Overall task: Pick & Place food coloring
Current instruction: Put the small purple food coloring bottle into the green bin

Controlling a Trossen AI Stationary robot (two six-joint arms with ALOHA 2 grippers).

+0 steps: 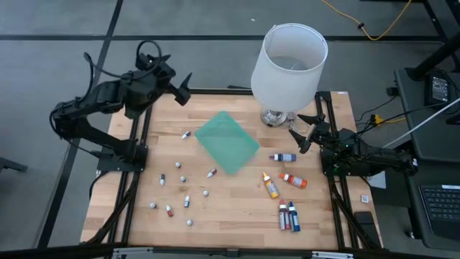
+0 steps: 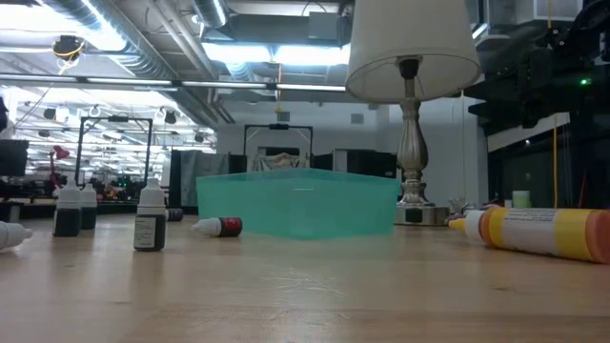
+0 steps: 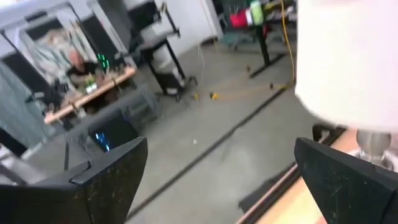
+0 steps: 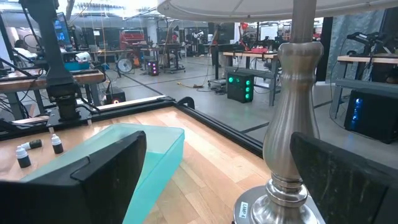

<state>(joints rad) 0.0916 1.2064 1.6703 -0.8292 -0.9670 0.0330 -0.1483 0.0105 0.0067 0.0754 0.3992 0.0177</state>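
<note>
Food coloring bottles lie scattered on the wooden table: an orange one (image 1: pixel 271 186), a red one (image 1: pixel 294 180), a blue one (image 1: pixel 283 157), a red and blue pair (image 1: pixel 289 216), and several tiny white-capped ones (image 1: pixel 186 201) at the left. My left gripper (image 1: pixel 182 88) is open, raised over the table's far left corner, empty. My right gripper (image 1: pixel 300 135) is open by the right edge, beside the lamp's base, also empty. In the low view the orange bottle (image 2: pixel 543 232) lies on its side at the near right.
A square green mat or tray (image 1: pixel 227 141) lies mid-table. A lamp with a large white shade (image 1: pixel 289 63) stands on a metal base (image 1: pixel 274 117) at the far right, close to my right gripper. Bare wood (image 1: pixel 230 216) lies along the near edge.
</note>
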